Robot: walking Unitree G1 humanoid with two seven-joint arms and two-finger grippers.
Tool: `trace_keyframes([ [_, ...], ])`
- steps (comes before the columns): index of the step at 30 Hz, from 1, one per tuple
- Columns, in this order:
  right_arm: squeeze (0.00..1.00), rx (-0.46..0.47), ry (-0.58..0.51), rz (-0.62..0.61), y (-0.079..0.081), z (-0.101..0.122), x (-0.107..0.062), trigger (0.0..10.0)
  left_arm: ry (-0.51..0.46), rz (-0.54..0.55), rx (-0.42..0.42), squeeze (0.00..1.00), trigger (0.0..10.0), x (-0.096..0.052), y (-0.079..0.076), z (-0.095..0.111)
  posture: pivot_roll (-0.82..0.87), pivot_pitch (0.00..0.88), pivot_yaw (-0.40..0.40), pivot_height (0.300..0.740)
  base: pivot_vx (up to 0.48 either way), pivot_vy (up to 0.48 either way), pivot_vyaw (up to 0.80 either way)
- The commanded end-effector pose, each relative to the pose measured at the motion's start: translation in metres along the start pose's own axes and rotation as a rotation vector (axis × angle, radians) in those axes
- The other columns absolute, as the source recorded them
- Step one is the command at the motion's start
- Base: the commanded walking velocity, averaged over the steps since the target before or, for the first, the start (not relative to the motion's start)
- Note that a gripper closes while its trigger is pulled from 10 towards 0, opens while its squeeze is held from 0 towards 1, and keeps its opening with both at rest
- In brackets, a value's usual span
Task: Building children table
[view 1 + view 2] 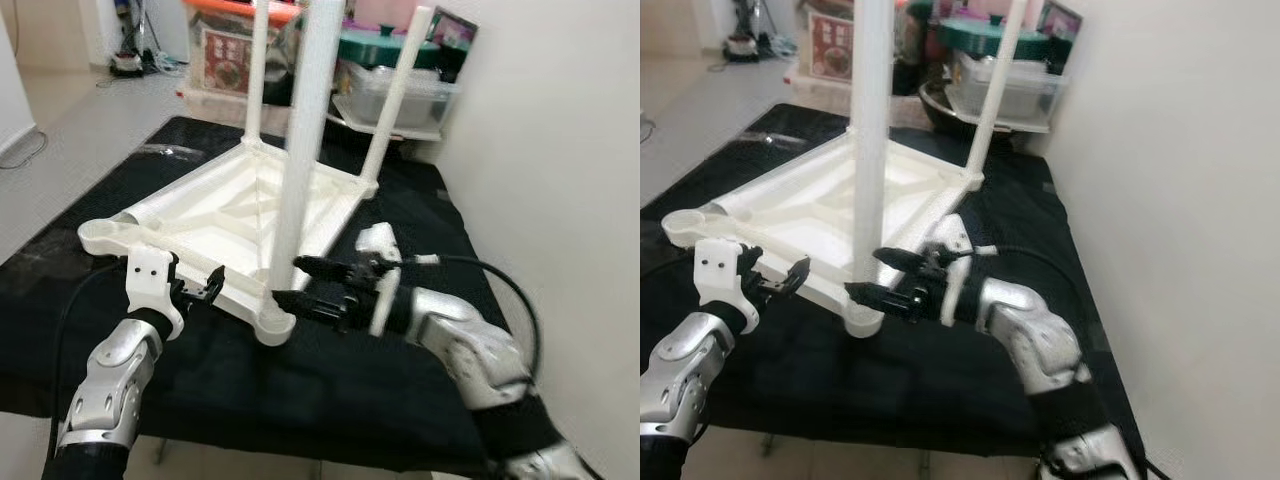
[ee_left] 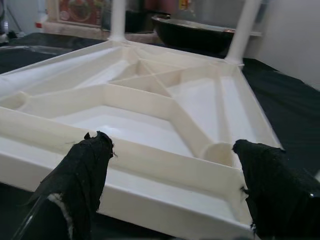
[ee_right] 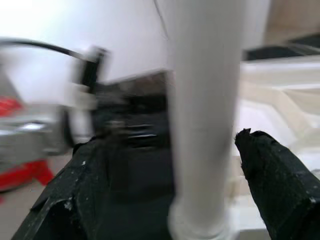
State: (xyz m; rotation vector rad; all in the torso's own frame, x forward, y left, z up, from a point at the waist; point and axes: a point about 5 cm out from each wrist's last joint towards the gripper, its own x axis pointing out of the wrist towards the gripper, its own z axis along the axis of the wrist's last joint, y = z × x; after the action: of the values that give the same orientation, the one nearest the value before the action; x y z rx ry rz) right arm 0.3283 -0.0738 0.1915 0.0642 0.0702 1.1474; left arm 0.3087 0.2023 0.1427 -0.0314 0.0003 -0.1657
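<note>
At 8 o'clock in the head view, left claw (image 1: 197, 290) spread open, fingers (image 2: 82, 172) just in front of the near rim of the upturned white tabletop (image 1: 225, 205) without closing on it; probably posted there to steady the frame against sliding. Tabletop lying underside up on the black-covered surface (image 1: 300, 390), ribs and corner sockets exposed so legs can go in from above. Empty socket (image 1: 105, 232) at 9 o'clock, awaiting a leg. Two legs (image 1: 258, 70) upright at the far corners, toward 12 o'clock. At centre, near leg (image 1: 305, 130) standing in the near corner socket (image 1: 272, 325), seemingly set but perhaps not pressed home. At 4 o'clock, right claw (image 1: 305, 283) open around the base of that leg, one finger either side, not visibly pinching; likely keeping it plumb or about to grip. Storage boxes (image 1: 395, 95) behind, at 1 o'clock.
</note>
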Motion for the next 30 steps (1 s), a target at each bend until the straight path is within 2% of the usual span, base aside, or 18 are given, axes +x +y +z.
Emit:
trace_keyframes([
  [1, 0.00, -0.019, 0.019, -0.044, -0.008, -0.003, -0.002, 10.0, 0.006, 0.000, 0.007, 0.00, 10.0, -0.001, -0.001, -0.003, 0.15, 0.000, -0.201, 0.740, 0.000, 0.000, 0.00],
  [6, 0.00, -0.022, 0.033, -0.081, -0.013, -0.004, -0.003, 10.0, 0.005, 0.002, 0.006, 0.00, 10.0, -0.002, -0.002, -0.003, 0.15, 0.000, -0.205, 0.740, 0.000, 0.000, 0.00],
  [8, 0.00, -0.030, 0.048, -0.047, -0.010, -0.005, -0.008, 10.0, 0.005, -0.001, 0.005, 0.00, 10.0, -0.003, -0.002, -0.004, 0.15, 0.000, -0.203, 0.740, 0.000, 0.000, 0.00],
  [15, 0.00, -0.035, -0.025, -0.054, -0.016, -0.003, -0.010, 10.0, 0.005, -0.008, 0.001, 0.00, 10.0, -0.001, -0.001, -0.004, 0.14, 0.000, -0.189, 0.740, 0.000, 0.000, 0.00],
  [18, 0.00, 0.029, -0.136, -0.063, -0.016, 0.012, 0.005, 10.0, 0.006, -0.012, -0.001, 0.00, 10.0, 0.001, -0.001, -0.004, 0.14, 0.000, -0.185, 0.740, 0.000, 0.000, 0.00],
  [19, 0.00, 0.029, -0.136, -0.063, -0.016, 0.012, 0.005, 10.0, 0.006, -0.012, -0.001, 0.00, 10.0, 0.001, -0.001, -0.004, 0.14, 0.000, -0.185, 0.740, 0.000, 0.000, 0.00],
  [20, 0.00, 0.036, -0.161, -0.063, -0.013, 0.017, 0.017, 10.0, 0.007, -0.013, 0.002, 0.00, 10.0, 0.001, -0.001, -0.004, 0.14, 0.000, -0.185, 0.740, 0.000, 0.000, 0.00],
  [23, 0.00, 0.031, -0.158, -0.070, -0.011, 0.015, 0.026, 10.0, 0.007, -0.012, 0.005, 0.00, 10.0, 0.000, -0.001, -0.004, 0.15, 0.000, -0.193, 0.740, 0.000, 0.000, 0.00],
  [26, 0.00, 0.030, -0.149, -0.074, -0.011, 0.013, 0.027, 10.0, 0.007, -0.012, 0.005, 0.00, 10.0, 0.000, -0.001, -0.004, 0.15, 0.000, -0.193, 0.740, 0.000, 0.000, 0.00],
  [27, 0.00, 0.025, -0.140, -0.095, -0.013, 0.011, 0.029, 8.1, 0.007, -0.011, 0.005, 0.00, 10.0, -0.001, -0.001, -0.004, 0.16, 0.000, -0.197, 0.740, 0.000, 0.000, 0.00],
  [28, 0.00, 0.025, -0.140, -0.095, -0.013, 0.011, 0.029, 8.1, 0.007, -0.011, 0.005, 0.00, 10.0, -0.001, -0.001, -0.004, 0.16, 0.000, -0.197, 0.740, 0.000, 0.000, 0.00],
  [29, 0.00, 0.032, -0.130, -0.116, -0.015, 0.009, 0.030, 0.0, 0.006, -0.010, 0.004, 0.00, 10.0, -0.001, -0.001, -0.004, 0.15, 0.000, -0.195, 0.740, 0.000, 0.000, 0.00],
  [30, 0.00, 0.033, -0.128, -0.120, -0.016, 0.009, 0.031, 0.0, 0.005, -0.010, 0.004, 0.00, 10.0, -0.001, -0.001, -0.004, 0.15, 0.000, -0.195, 0.740, 0.000, 0.000, 0.00],
])
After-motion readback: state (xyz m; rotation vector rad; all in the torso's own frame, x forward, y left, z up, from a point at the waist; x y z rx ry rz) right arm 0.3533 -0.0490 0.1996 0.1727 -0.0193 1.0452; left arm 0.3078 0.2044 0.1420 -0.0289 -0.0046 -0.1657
